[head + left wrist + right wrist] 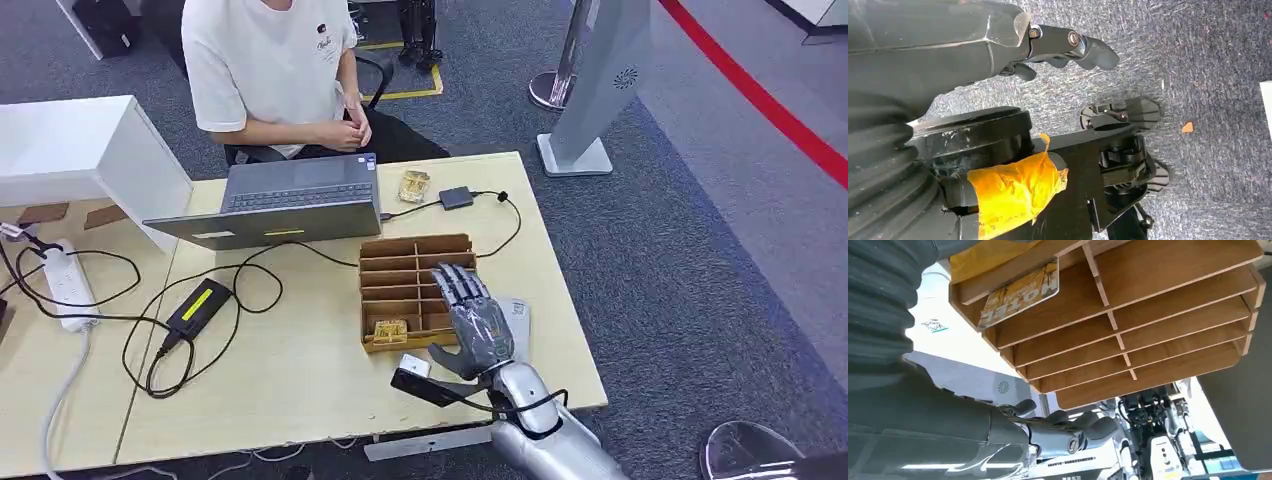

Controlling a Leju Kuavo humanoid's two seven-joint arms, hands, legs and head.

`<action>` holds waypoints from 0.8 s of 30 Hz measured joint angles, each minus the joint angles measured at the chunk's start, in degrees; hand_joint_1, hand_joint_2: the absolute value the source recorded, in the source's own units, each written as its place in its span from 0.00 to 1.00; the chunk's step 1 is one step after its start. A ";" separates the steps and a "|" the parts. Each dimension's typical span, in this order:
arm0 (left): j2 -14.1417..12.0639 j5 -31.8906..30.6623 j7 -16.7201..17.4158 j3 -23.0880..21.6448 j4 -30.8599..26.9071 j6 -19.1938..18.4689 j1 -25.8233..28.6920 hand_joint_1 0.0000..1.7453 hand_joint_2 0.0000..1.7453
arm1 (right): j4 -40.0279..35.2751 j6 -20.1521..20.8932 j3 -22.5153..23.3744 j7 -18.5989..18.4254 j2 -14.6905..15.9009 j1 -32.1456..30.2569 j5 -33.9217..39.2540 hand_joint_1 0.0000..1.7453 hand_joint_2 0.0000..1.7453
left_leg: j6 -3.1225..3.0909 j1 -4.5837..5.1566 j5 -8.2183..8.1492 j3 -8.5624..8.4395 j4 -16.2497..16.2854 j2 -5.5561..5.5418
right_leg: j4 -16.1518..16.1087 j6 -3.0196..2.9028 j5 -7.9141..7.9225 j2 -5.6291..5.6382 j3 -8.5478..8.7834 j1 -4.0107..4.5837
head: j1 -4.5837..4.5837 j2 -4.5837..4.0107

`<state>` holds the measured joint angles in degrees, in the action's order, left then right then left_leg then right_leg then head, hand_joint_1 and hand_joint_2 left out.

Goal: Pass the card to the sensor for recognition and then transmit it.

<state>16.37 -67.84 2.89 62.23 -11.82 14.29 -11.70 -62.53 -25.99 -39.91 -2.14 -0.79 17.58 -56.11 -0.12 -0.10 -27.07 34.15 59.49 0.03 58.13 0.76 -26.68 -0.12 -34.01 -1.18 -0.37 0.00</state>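
Hovering nearest us, our right hand (476, 318) is stretching flat over the right side of the wooden slotted rack (398, 252), fingers spread apart and holding nothing. Our left hand (1068, 47) is hanging by our side above the carpet with fingers curled in, nothing in them.

We are seeing the card (389, 331) standing in the rack's nearest slot on the left side, just beside our thumb. We are judging it thin, light, stiff and slick, so we are planning a pinch on its upper edge, where it rises above the divider.

We are watching the slot walls, which are leaving little room for fingers. Beyond the rack, the sensor (456, 197) and a second card (413, 186) are lying near the laptop (283, 200), with bare tabletop between for carrying across.
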 joint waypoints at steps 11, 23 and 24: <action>0.00 -0.39 0.00 -0.24 0.00 0.02 -0.10 0.00 1.00 | 1.75 -0.17 -0.07 -0.26 0.04 0.57 0.04 0.00 1.00 | 0.00 0.00 0.00 0.01 0.00 0.00 | 0.00 0.00 0.00 0.00 0.00 0.00 | 0.02 0.02; 0.00 -0.59 0.61 -0.55 0.00 0.02 -0.30 0.00 1.00 | 2.62 -2.47 0.11 -3.91 -1.36 -3.52 -4.48 0.00 1.00 | 0.00 0.00 -0.01 0.02 -0.01 -0.02 | 0.00 0.00 -0.02 0.00 -0.02 0.00 | 0.00 0.00; 0.00 -0.59 0.61 -0.63 0.00 0.02 -0.32 0.00 1.00 | 2.62 -2.47 0.18 -4.07 -1.42 -3.79 -4.48 0.00 1.00 | 0.00 0.00 -0.01 0.02 -0.02 -0.02 | 0.00 0.00 -0.02 0.00 -0.02 0.00 | 0.00 0.00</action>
<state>16.37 -68.43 3.50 61.59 -11.82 14.32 -12.02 -59.91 -28.46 -39.74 -6.21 -2.21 13.79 -60.59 -0.12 -0.11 -27.08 34.17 59.47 0.01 58.13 0.77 -26.70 -0.12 -34.03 -1.18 -0.37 0.00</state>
